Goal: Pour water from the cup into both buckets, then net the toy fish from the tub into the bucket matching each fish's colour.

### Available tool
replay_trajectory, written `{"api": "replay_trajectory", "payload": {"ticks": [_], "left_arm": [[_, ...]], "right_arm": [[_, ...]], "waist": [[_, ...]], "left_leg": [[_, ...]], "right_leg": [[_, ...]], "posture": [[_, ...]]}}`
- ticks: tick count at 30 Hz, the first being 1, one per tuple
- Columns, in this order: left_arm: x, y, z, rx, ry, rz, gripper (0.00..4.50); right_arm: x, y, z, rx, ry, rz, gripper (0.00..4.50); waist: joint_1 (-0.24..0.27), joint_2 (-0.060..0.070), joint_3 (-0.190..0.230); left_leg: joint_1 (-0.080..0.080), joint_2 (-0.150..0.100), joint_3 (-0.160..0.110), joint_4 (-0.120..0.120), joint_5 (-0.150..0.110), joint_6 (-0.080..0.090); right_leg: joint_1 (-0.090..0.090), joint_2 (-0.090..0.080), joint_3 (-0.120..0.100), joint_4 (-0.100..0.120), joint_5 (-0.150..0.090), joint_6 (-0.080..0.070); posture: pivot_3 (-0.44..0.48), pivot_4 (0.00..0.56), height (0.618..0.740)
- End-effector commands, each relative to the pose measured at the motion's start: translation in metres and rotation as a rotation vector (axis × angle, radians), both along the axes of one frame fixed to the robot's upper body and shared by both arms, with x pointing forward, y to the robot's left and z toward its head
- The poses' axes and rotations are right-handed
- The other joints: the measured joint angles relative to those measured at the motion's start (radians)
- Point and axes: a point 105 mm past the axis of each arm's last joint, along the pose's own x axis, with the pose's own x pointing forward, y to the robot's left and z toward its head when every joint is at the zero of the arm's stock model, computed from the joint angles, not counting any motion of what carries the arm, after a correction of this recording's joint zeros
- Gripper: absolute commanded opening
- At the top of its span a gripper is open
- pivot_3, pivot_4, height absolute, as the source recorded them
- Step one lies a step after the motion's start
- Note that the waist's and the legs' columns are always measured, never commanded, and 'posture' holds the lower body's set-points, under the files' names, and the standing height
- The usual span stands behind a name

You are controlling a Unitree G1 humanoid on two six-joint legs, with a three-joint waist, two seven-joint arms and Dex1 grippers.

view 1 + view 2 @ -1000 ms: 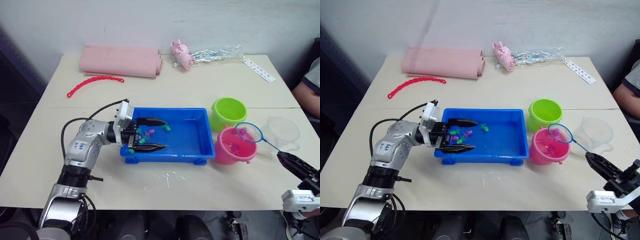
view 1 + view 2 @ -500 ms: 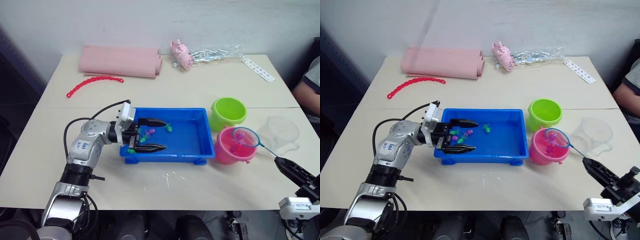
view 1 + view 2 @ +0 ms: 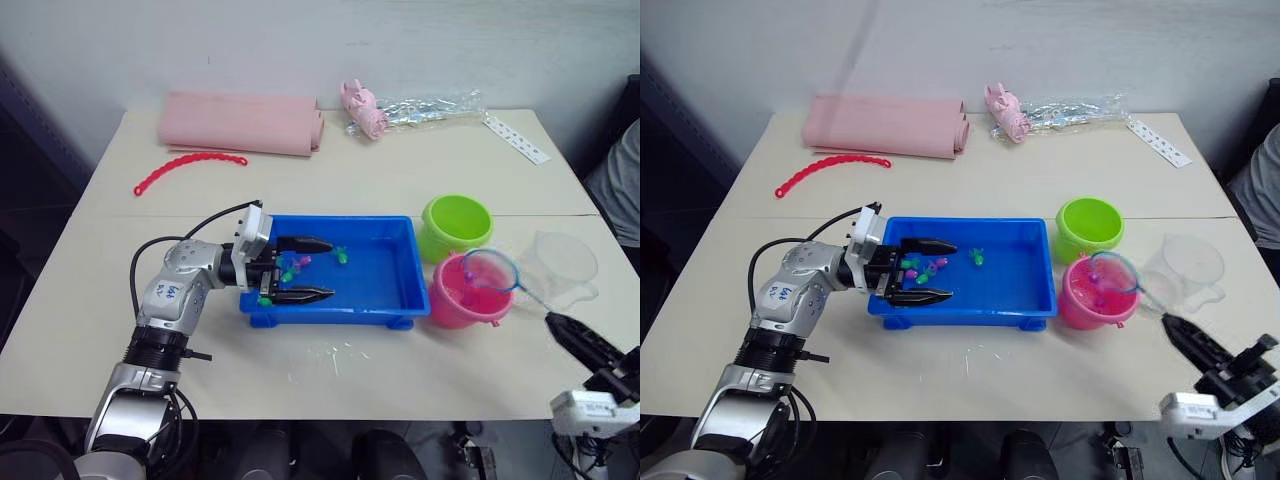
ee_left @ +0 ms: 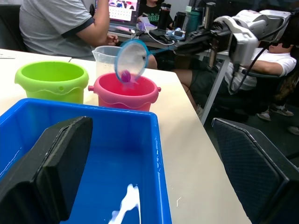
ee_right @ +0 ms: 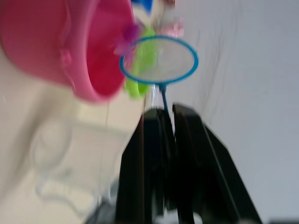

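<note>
The blue tub sits mid-table with several small green and pink toy fish at its left end. My left gripper is open, one finger on each side of those fish. To the tub's right stand the lime green bucket and, nearer, the pink bucket. My right gripper is shut on the net's thin handle. The net hangs tilted over the pink bucket, with a pink fish at its lower rim. The clear cup lies just right of the buckets.
At the back of the table are a folded pink cloth, a red bead chain, a pink toy, a crinkled clear bag and a white strip. A person sits at the right edge. Water drops lie before the tub.
The net hoop is still tilted over the pink bucket. My right gripper drew slightly left and nearer. The left gripper stayed put.
</note>
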Motion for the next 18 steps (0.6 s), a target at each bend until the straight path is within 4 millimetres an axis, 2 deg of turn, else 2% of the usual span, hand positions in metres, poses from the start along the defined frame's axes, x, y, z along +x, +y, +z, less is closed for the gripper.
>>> {"api": "replay_trajectory", "payload": {"ticks": [1,4,8,11,14,17,18], "left_arm": [[-0.003,-0.004,0.007,-0.010,-0.039,-0.012,4.49],[-0.003,-0.004,0.007,-0.016,-0.037,-0.005,4.49],[-0.004,-0.002,0.006,-0.016,-0.037,0.005,4.49],[-0.003,0.005,0.008,-0.023,-0.041,0.029,4.49],[-0.004,0.019,0.013,-0.042,-0.037,0.053,4.49],[-0.003,0.042,0.017,-0.058,-0.030,0.116,4.49],[-0.001,0.052,0.019,-0.066,-0.031,0.155,4.49]], "right_arm": [[-0.002,0.011,-0.006,0.015,0.019,0.042,0.00],[0.003,-0.005,0.002,0.010,-0.029,-0.029,0.00],[0.002,-0.004,0.005,0.054,-0.037,-0.014,0.00],[-0.001,-0.005,0.013,0.155,-0.036,-0.011,0.00],[-0.001,0.001,0.022,0.372,0.031,0.020,0.00],[0.005,0.015,0.041,0.686,0.135,0.095,0.00],[0.007,0.023,0.045,0.846,0.221,0.129,0.00]], "waist": [[0.000,0.000,0.000],[-0.002,0.000,0.000],[0.000,0.000,0.000],[-0.002,0.000,0.000],[-0.004,0.000,0.000],[-0.008,0.000,0.000],[-0.011,0.000,0.000]], "left_leg": [[0.000,0.000,0.000,0.000,0.000,0.000],[0.000,0.000,0.001,0.000,0.000,0.000],[0.000,0.000,0.000,0.000,0.000,0.000],[0.000,0.000,0.000,0.000,0.000,0.000],[0.000,0.000,0.000,0.000,0.000,0.000],[0.000,0.000,0.000,0.000,0.000,0.000],[0.000,0.001,0.000,0.000,0.000,0.000]], "right_leg": [[0.000,0.000,0.000,0.000,0.000,0.000],[0.000,0.000,0.000,0.000,0.000,0.000],[0.000,0.000,0.000,0.000,0.000,0.000],[0.000,0.000,0.000,0.000,0.000,0.000],[0.000,0.000,0.000,0.000,0.000,0.000],[0.000,0.000,0.000,0.000,0.000,0.000],[0.000,0.000,0.000,0.000,0.000,0.000]], "posture": [[0.000,0.150,0.740],[0.000,0.150,0.740],[0.000,0.150,0.740],[0.000,0.150,0.740],[0.000,0.150,0.740],[0.000,0.150,0.740],[0.000,0.150,0.740]]}}
